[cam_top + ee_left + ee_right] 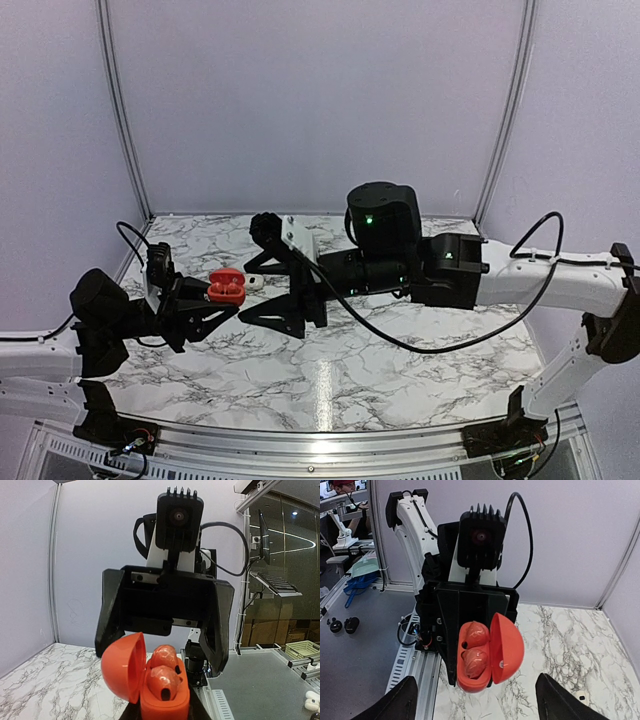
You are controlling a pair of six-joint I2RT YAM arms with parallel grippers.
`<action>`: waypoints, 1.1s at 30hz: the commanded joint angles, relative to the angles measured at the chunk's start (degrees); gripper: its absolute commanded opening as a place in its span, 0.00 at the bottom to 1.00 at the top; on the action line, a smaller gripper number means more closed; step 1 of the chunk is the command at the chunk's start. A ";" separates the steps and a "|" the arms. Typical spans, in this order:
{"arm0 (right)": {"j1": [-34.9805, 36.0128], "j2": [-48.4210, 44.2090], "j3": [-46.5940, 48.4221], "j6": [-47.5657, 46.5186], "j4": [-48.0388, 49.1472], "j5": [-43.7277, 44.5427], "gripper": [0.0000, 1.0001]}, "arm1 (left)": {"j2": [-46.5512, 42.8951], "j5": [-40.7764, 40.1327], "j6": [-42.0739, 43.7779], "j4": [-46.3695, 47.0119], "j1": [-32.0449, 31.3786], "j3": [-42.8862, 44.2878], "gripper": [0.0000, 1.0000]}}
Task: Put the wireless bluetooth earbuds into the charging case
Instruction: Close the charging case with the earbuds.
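Note:
The red charging case point(227, 287) stands open, lid swung aside, clamped at its base in my left gripper point(214, 300) above the marble table's left side. Two bright red earbuds sit in its wells, side by side. In the right wrist view the case point(507, 647) faces the camera with both earbuds point(475, 634) in place. My right gripper point(246, 292) is open and empty, its fingers point(395, 702) spread wide just to the right of the case, apart from it. The left gripper point(162, 715) shows only at the bottom edge of its own view.
A small white object point(256, 282) lies on the marble table point(400, 370) just behind the case; it also shows in the right wrist view point(580, 696). The enclosure's walls stand at the back and sides. A metal rail point(415, 665) edges the table.

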 commanded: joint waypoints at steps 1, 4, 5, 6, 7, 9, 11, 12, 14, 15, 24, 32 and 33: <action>-0.11 2.19 2.12 0.14 -1.19 -5.41 0.79 | -0.09 0.72 0.01 -0.06 -0.19 2.09 0.00; -0.10 2.47 2.42 -0.47 -1.17 -7.50 0.73 | 0.03 0.03 -0.49 -0.22 -0.15 2.18 0.00; -0.12 2.35 2.42 -0.66 -1.12 -7.97 0.71 | 0.08 -0.22 -0.78 -0.28 -0.15 2.25 0.00; -0.11 2.19 2.42 -0.93 -1.18 -8.50 0.71 | 0.20 -0.57 -0.98 -0.39 -0.15 2.33 0.00; -0.01 2.02 2.42 -1.25 -1.28 -8.87 0.70 | 0.32 -0.78 -1.16 -0.52 -0.17 2.35 0.00; 0.11 1.43 2.22 -1.86 -1.43 -9.26 0.69 | 0.68 -1.07 -1.61 -0.80 -0.16 2.48 0.00; 0.35 0.89 2.00 -2.33 -1.44 -9.29 0.69 | 0.91 -1.45 -2.04 -0.85 -0.15 2.61 0.00; 0.48 0.67 1.99 -2.51 -1.48 -9.22 0.70 | 1.02 -1.57 -2.14 -0.89 -0.17 2.69 0.00; 0.72 0.46 2.11 -2.93 -1.74 -8.96 0.70 | 1.35 -1.76 -2.42 -1.00 -0.15 2.87 0.00; 0.82 0.45 2.22 -3.22 -1.88 -8.79 0.70 | 1.46 -1.74 -2.55 -1.10 -0.15 2.95 0.00; 3.23 0.45 4.00 -6.13 -3.67 -5.81 0.71 | 1.99 -2.10 -2.51 -2.10 -0.19 3.49 0.00; 3.11 1.13 4.57 -5.84 -2.89 -2.89 0.76 | 2.98 0.60 -2.29 -2.22 -0.15 4.20 0.00; 3.07 1.14 4.66 -5.78 -2.80 -2.67 0.77 | 2.98 0.74 -2.33 -2.18 -0.15 4.24 0.00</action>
